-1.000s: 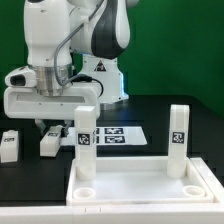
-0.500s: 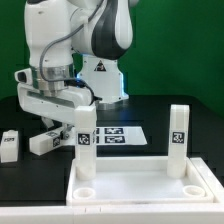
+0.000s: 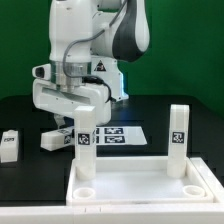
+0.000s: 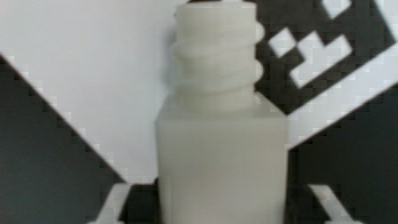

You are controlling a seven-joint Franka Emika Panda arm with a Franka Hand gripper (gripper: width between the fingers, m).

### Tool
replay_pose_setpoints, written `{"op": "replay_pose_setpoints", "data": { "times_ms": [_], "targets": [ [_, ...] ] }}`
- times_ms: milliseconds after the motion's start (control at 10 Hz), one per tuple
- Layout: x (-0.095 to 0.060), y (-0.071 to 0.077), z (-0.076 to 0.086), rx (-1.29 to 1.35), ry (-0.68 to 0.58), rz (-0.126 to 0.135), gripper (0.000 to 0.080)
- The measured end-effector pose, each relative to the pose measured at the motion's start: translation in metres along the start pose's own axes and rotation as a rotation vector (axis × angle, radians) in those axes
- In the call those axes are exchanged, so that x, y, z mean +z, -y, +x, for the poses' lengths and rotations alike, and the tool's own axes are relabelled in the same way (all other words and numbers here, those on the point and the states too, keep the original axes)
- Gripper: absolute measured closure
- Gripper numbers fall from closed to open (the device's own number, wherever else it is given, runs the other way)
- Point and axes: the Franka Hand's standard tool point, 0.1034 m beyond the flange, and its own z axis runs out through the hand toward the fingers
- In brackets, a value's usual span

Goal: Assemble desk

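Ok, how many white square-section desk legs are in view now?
4. By the exterior view: left upright leg and right upright leg in the white plastic rimmed desk top; loose leg lying far left; fourth leg in the end effector.

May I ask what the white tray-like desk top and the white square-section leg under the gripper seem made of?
White tray-like desk top: probably moulded plastic, matte; uniform white, rounded rim. White square-section leg: likely the same matte plastic; threaded end looks moulded.
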Motion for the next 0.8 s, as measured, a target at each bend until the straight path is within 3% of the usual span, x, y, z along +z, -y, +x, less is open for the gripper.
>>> {"op": "replay_pose_setpoints", "data": {
  "times_ms": [200, 300, 400, 500, 700, 800],
  "targets": [
    [0.000, 0.000, 0.001, 0.000, 0.000, 0.001, 0.0514],
    [0.000, 0.000, 0.002, 0.001, 0.000, 0.001, 0.0301],
    [-0.001, -0.005, 0.003, -0.010, 0.056, 0.012, 0.0301],
    [-0.006, -0.008, 0.011, -0.002, 0.077, 0.028, 0.0182],
    [-0.020, -0.009, 0.021, -0.036, 0.254, 0.089, 0.0160],
    [-0.027, -0.009, 0.035, -0.032, 0.330, 0.106, 0.0151]
  ]
}}
